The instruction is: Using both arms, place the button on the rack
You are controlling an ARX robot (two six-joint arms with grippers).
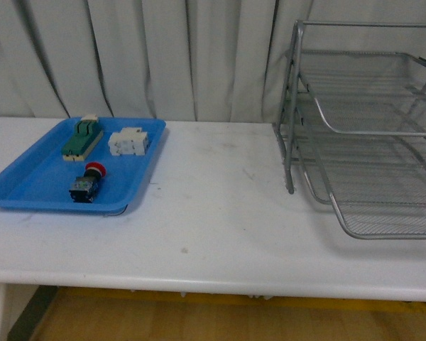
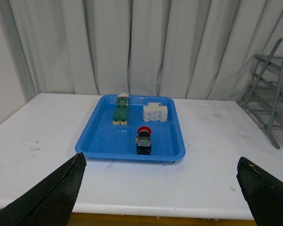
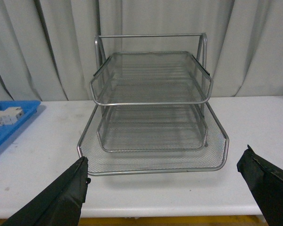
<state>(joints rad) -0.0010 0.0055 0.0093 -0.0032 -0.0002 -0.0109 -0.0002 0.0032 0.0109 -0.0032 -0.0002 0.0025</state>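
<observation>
Looking through the left wrist camera, I saw the small push button with a red mushroom cap and black blocky body (image 2: 144, 139) lying on its side in the flat blue plastic tray (image 2: 108, 141). Its cap pointed to the far side, and it lay close to the tray's near rim. The left gripper (image 2: 160, 161) hung on the near side of the tray, well apart from the button, with its black fingers (image 2: 56, 193) spread wide. The button showed in the gap between them, farther off.

From the front camera, the blue tray (image 1: 35, 177) sat on the left of the white table (image 1: 220, 213). It held three things. The button (image 1: 89, 183) was nearest. The green-and-cream block (image 1: 83, 138) lay at the far left of the tray, and the white block (image 1: 128, 141) lay just to its right, apart from the button.

The large silver wire-mesh rack with two stacked tiers (image 1: 383, 213) stood on the right of the table, well apart from the tray. The right gripper (image 3: 165, 157) faced the rack (image 3: 151, 94) from the near side, not touching it, with its fingers (image 3: 269, 183) also held wide apart. The lower tier reached nearer to me than the one above it. The white block (image 3: 8, 115) and a corner of the blue tray (image 3: 9, 132) showed far off at the left.
</observation>
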